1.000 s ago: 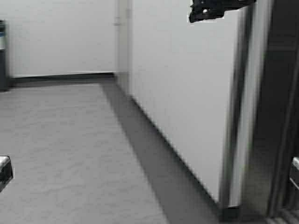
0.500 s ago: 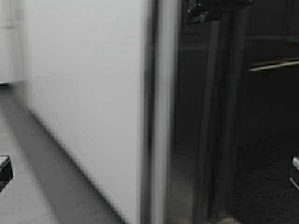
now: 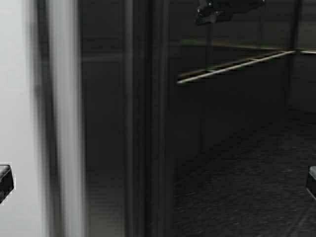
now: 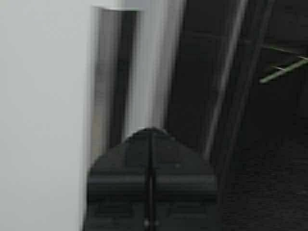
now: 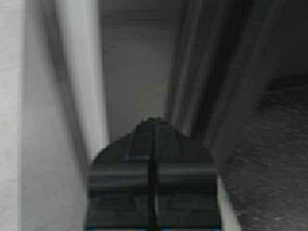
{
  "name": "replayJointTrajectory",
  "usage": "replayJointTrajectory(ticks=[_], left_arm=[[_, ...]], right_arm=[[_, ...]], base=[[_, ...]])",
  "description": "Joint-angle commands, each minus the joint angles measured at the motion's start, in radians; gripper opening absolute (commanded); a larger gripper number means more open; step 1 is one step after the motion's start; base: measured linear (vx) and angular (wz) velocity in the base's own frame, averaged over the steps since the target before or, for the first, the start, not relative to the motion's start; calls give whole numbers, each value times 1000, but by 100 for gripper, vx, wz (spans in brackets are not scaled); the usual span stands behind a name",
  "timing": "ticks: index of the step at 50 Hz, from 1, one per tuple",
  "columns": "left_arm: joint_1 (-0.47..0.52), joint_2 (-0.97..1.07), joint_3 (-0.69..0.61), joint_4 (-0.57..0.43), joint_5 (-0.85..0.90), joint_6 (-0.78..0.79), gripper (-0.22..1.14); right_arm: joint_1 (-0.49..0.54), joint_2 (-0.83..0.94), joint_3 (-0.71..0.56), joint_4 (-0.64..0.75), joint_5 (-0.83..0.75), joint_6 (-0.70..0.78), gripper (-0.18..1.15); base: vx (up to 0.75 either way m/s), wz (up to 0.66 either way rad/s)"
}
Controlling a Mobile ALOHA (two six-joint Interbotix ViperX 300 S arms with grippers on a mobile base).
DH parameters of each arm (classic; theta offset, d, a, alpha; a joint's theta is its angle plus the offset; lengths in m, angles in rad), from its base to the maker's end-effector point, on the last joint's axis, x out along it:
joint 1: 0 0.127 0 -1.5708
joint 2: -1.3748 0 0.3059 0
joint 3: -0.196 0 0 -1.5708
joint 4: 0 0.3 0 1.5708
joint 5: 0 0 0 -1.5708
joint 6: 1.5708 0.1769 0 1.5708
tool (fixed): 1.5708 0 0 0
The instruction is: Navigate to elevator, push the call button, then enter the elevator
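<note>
The elevator [image 3: 227, 123] stands open in front of me in the high view: a dark steel-panelled cab with a horizontal handrail [image 3: 232, 66] and a dark speckled floor [image 3: 247, 192]. Its steel door frame [image 3: 61, 123] rises at the left, and also shows in the left wrist view as the frame [image 4: 108, 72]. The call button is out of view. My left gripper [image 4: 150, 132] is shut and holds nothing, pointing at the frame's edge. My right gripper [image 5: 152, 120] is also shut and empty, raised at the top of the high view.
A white wall [image 3: 15, 98] borders the frame on the left. The dark edge of the doorway [image 3: 148, 123] stands between frame and cab. My black right gripper shows at the top of the high view.
The robot has turned to the right: the white wall and grey corridor floor slid off to the left, and the open cab now fills most of the high view. Both arms kept their pose.
</note>
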Motion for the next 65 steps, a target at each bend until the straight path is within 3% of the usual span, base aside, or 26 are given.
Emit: replayJointTrajectory(ticks=[1,32,45,65], left_arm=[[3,-3,-15,3,-8,-5,2],[-5,-37,-5,5,-6,8,2],[-5,-20,-12,5,-9,8,2],[-5,-28,-11,5,-9,9,2]], right_arm=[[29,-32,-8,12,-9,0,6],[-18,-31,-40,23,0,-2,6],[-87,-66,-38,23,2,0,6],[-95,-80,-34,38,-5,-3,6]], base=[[56,-44],[50,-56],[46,-35],[47,-29]])
